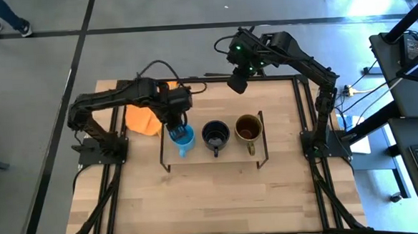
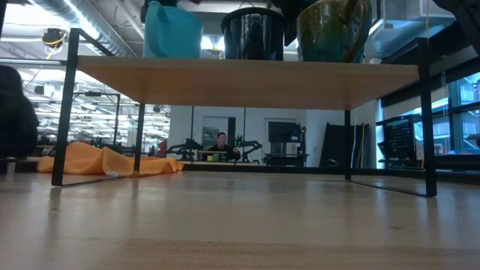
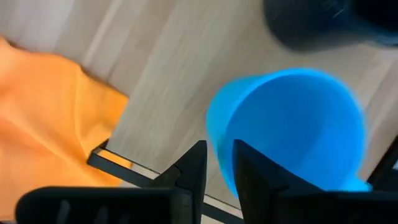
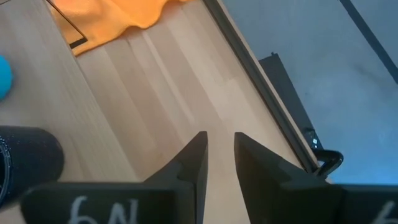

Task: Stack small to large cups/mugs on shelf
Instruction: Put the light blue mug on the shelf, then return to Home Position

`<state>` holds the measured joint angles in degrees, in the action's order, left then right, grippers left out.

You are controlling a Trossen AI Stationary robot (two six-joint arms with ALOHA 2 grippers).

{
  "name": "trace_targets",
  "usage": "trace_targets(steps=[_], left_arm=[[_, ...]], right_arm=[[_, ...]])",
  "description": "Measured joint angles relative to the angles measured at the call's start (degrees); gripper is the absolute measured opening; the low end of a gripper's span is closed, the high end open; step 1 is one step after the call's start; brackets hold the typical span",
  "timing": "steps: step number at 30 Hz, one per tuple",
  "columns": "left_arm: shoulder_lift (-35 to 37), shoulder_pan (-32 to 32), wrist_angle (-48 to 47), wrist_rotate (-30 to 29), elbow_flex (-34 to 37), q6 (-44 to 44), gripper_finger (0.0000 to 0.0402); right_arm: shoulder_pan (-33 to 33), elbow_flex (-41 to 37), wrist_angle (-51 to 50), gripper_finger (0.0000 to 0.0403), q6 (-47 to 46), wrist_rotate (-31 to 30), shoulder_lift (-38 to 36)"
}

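Three mugs stand in a row on the low wooden shelf [image 1: 197,159] [image 2: 247,75]. The light-blue mug [image 1: 186,140] [image 2: 172,31] is at the left end, the black mug [image 1: 216,134] [image 2: 253,34] in the middle and the olive-brown mug [image 1: 248,128] [image 2: 334,30] at the right. My left gripper [image 1: 179,127] [image 3: 219,165] is over the blue mug's far rim, opening. My right gripper [image 1: 237,83] [image 4: 219,155] hangs partly open and empty above the table's far edge. My left gripper has the light-blue mug's rim wall [image 3: 217,146] on the mug's far left side between its two fingers, one inside the mug and one outside. The fingers come from above, pointing down. The mug stands upright with its bottom on the shelf board.
An orange cloth [image 1: 141,119] [image 3: 50,118] lies on the table left of and behind the shelf. The shelf's black wire legs [image 2: 71,105] stand at its ends. The black mug stands close beside the blue one. A person shows far off in the room behind the table.
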<state>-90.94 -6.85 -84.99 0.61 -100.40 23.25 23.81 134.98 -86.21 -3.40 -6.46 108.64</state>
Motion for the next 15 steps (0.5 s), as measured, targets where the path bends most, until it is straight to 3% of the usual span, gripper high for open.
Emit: trace_targets(steps=[5, 11, 15], left_arm=[[3.2, 0.0, 0.2, -2.3, -6.1, -1.8, 0.0072], [8.1, 1.6, 1.9, -13.4, -13.8, -5.5, 0.0073], [13.1, 4.4, 4.4, -16.2, -15.8, -5.2, 0.0073]], right_arm=[[0.0, 0.0, 2.4, 0.0081, 1.9, 0.4, 0.0], [-0.3, 0.0, 9.0, 0.0080, 5.2, 0.7, -3.4], [-2.5, 0.1, 12.2, 0.0080, 5.4, 1.0, -8.4]])
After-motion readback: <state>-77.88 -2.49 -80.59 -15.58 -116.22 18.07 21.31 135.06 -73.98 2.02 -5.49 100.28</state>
